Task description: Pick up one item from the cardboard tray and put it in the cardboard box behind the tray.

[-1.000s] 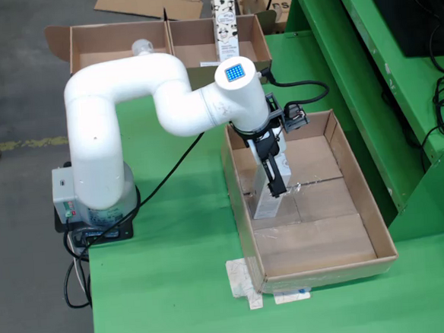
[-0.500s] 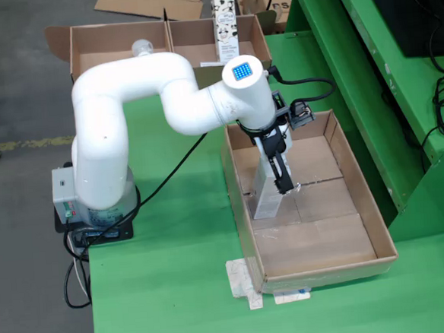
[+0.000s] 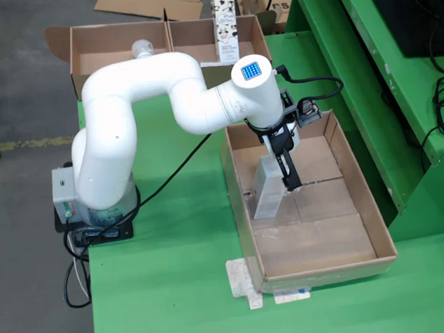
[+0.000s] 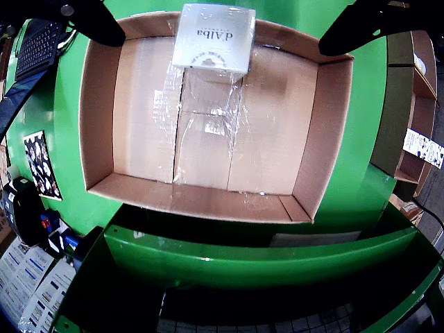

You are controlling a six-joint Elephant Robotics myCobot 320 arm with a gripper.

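Observation:
A white "d'Alba" carton (image 3: 268, 189) stands near the left wall of the cardboard tray (image 3: 372, 215) in the fixed view. My gripper (image 3: 287, 169) hangs just to its right and slightly above it. In the wrist view the carton (image 4: 214, 35) sits at the top centre, against the tray's wall (image 4: 98, 118). My gripper (image 4: 222, 38) is open, and its dark fingers (image 4: 87, 17) stand far apart on either side without touching the carton. Two cardboard boxes (image 3: 122, 44) stand side by side behind the tray.
A tall patterned carton (image 3: 225, 20) stands in the right-hand back box (image 3: 213, 45), and a rounded bottle top (image 3: 142, 46) shows in the left one. The green table (image 3: 176, 276) ends at the left near the arm's base (image 3: 96, 213). A raised green frame (image 3: 369, 87) borders the right side.
The arm has swung right and toward the back, carrying the gripper from over the carton to its right side. The carton stays at the left of the tray.

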